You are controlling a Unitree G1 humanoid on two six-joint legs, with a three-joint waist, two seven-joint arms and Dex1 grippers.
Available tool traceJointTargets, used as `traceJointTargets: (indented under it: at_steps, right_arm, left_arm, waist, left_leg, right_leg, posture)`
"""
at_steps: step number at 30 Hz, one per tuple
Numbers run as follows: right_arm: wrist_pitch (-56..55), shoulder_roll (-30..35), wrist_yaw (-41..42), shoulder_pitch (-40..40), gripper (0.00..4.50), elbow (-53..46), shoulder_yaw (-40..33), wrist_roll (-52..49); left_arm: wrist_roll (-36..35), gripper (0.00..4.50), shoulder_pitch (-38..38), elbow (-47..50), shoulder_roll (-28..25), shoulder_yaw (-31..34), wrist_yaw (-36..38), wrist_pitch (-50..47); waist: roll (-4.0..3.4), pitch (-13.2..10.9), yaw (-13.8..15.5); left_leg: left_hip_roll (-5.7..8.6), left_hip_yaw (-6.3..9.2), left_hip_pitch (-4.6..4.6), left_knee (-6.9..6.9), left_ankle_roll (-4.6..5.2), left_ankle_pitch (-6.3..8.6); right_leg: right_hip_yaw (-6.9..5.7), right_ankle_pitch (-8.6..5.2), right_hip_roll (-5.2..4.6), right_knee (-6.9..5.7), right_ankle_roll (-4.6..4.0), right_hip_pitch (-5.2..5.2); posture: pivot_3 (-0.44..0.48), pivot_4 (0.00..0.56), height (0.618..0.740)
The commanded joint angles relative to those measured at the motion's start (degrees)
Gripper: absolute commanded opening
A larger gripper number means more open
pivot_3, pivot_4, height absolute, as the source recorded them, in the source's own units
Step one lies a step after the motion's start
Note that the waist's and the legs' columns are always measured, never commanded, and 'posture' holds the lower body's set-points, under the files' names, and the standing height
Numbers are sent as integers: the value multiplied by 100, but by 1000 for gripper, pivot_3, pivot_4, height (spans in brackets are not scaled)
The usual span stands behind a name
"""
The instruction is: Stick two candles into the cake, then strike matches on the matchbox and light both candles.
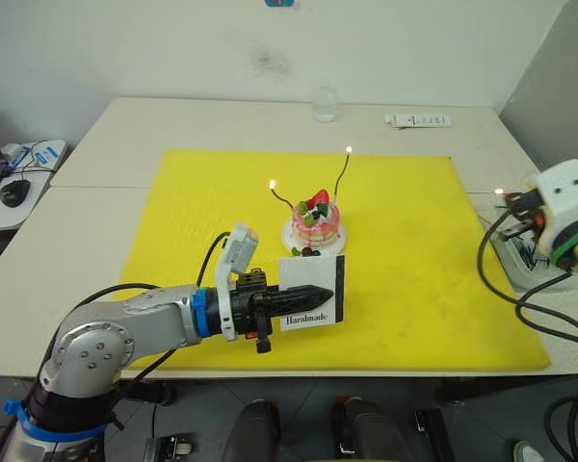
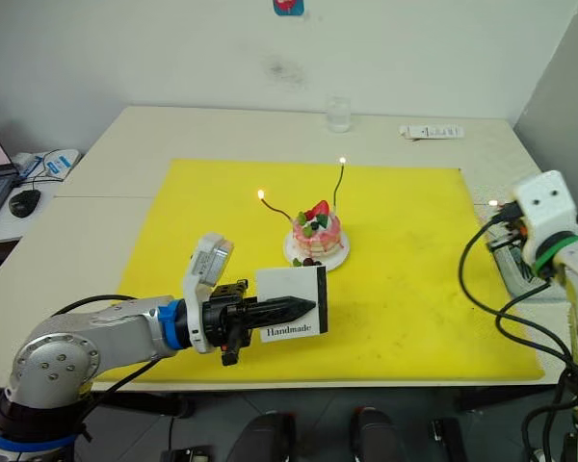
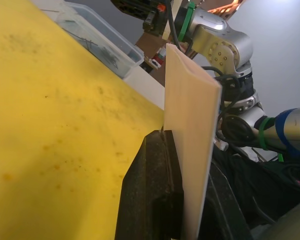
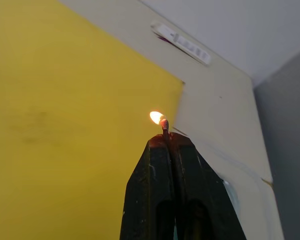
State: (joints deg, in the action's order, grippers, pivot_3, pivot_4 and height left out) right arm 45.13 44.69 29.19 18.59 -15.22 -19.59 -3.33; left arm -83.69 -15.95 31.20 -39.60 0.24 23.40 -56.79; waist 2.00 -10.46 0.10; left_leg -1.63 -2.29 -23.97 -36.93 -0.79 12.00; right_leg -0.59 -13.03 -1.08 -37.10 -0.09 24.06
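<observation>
The pink-and-white cake (image 1: 315, 223) sits on its white plate (image 1: 294, 239) in the middle of the yellow mat (image 1: 414, 289). Two candles stand in it, both burning: a red one (image 1: 281, 199) leaning left and a green one (image 1: 344, 173) rising at the right. My left gripper (image 1: 323, 292) is shut on the white "Handmade" matchbox (image 1: 313, 313), held upright just in front of the cake; the left wrist view shows the matchbox (image 3: 190, 115) edge-on between the fingers. My right gripper (image 4: 168, 141) is shut on a match (image 4: 164, 125) with a flame at its tip, off the mat's right edge.
A clear glass (image 1: 325, 103) and a white package (image 1: 418, 120) lie at the table's far edge. A clear plastic bin (image 3: 97, 37) stands beside the mat's right side, below my right arm. A mouse (image 1: 14, 191) rests on a side desk at the left.
</observation>
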Motion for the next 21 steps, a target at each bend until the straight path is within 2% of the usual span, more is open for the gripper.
traceJointTargets:
  at_steps: [1, 16, 19, 21]
  right_arm:
    - [47, 181, -254, -149, 38, 170, -297, 143]
    - [-502, 220, -570, -223, 38, 1324, -250, 119]
    - [-591, 232, -598, -221, 630, 1433, -300, 89]
    - [-651, 240, -627, -216, 1310, 1431, -307, 78]
  left_arm:
    - [89, 0, -42, 193, 114, 3, 97, 133]
    - [-16, 0, 131, 374, 158, 114, -59, 112]
    - [-48, 0, 143, 395, 143, 124, -85, 107]
    - [-66, 0, 164, 402, 116, 144, -73, 101]
  waist:
    - [0, 0, -4]
    - [-2, 1, -23]
    - [-3, 1, -24]
    - [-3, 2, -24]
  left_leg:
    - [0, 1, 0, 0, 0, 0]
    - [0, 2, 1, 0, 1, 0]
    - [-1, 3, 1, 0, 0, 0]
    - [-1, 3, 1, 0, 1, 0]
  right_leg:
    - [-1, 0, 0, 0, 0, 0]
    - [0, 1, 4, -1, 3, -1]
    - [-1, 2, 5, -1, 5, -1]
    - [-1, 2, 5, -2, 4, -1]
  posture:
    - [0, 150, 740]
    - [0, 150, 740]
    - [0, 150, 740]
    - [0, 150, 740]
